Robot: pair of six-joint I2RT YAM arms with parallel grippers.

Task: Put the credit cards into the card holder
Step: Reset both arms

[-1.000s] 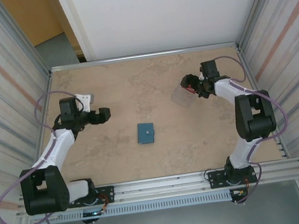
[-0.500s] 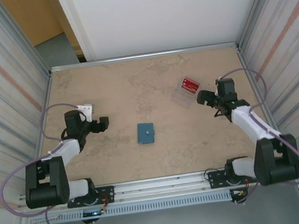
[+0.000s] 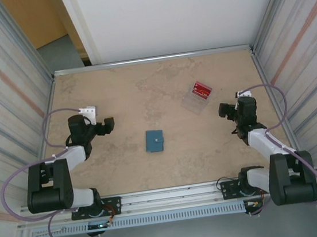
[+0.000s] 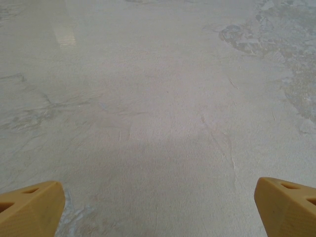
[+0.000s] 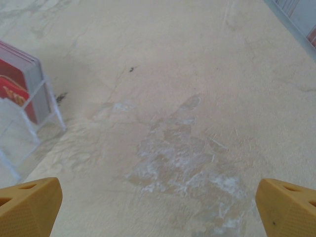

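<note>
A small teal wallet lies closed in the middle of the table. The red credit cards (image 3: pixel 201 90) stand in the card holder, a clear plastic case (image 3: pixel 194 103) at the back right; in the right wrist view the cards (image 5: pixel 15 84) are at the left edge. My right gripper (image 3: pixel 225 109) is open and empty, to the right of the case and apart from it, with its yellow fingertips (image 5: pixel 29 205) wide over bare table. My left gripper (image 3: pixel 108 124) is open and empty, left of the wallet, its fingertips (image 4: pixel 29 207) spread.
In the right wrist view the clear case (image 5: pixel 29 123) is seen from the side on the left. Metal rails border the table (image 3: pixel 115 95) at the back, the sides and the front. Corrugated walls rise on both sides. Cables loop from both arms.
My right gripper has drawn back from the clear case toward the near right, leaving the red cards uncovered in it. The left arm has folded lower and nearer its base.
</note>
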